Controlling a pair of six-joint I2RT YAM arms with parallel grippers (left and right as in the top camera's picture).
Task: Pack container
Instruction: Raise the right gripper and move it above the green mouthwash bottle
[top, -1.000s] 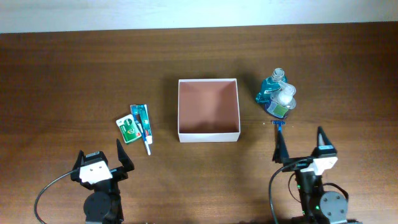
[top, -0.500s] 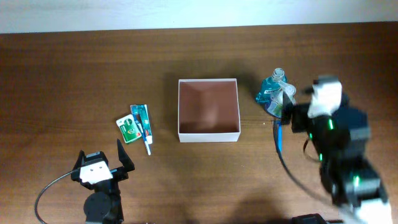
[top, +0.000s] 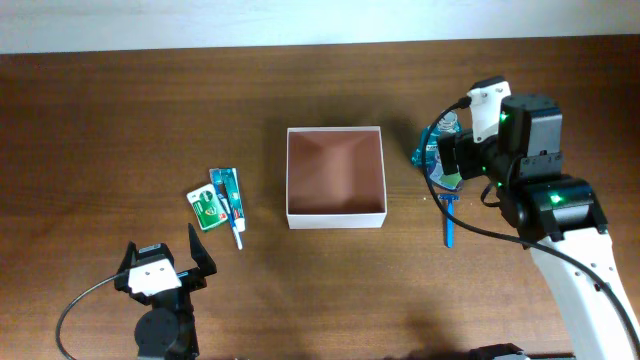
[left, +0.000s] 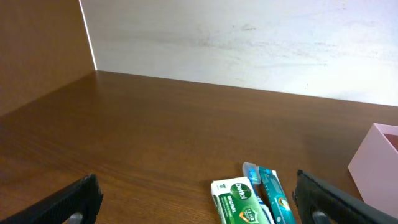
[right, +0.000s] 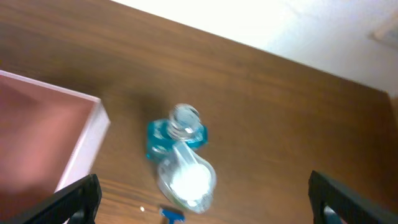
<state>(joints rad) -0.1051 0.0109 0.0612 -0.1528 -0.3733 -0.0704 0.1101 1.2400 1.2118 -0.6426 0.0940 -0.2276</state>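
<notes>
Just below and ahead of the right pincer (right: 203, 180), whose fingers stand wide apart and hold nothing, we see a teal plastic mouthwash bottle (right: 160, 140) touching a squat clear bottle with white contents (right: 186, 177). To that pincer's left, close by, sits the square shallow cardboard container (top: 335, 216), white outside and pinkish-brown inside, upright and empty on the brown wooden table (top: 120, 120). The left pincer (left: 196, 186) is likewise spread and empty, with the container ahead and off to its right, beyond a green soap packet (left: 239, 205) and a teal toothpaste tube (left: 277, 196). We judge the box light and thin-walled: it would slide if nudged and buckle if squeezed, so we would pinch one wall over its rim near a corner, one finger inside.
</notes>
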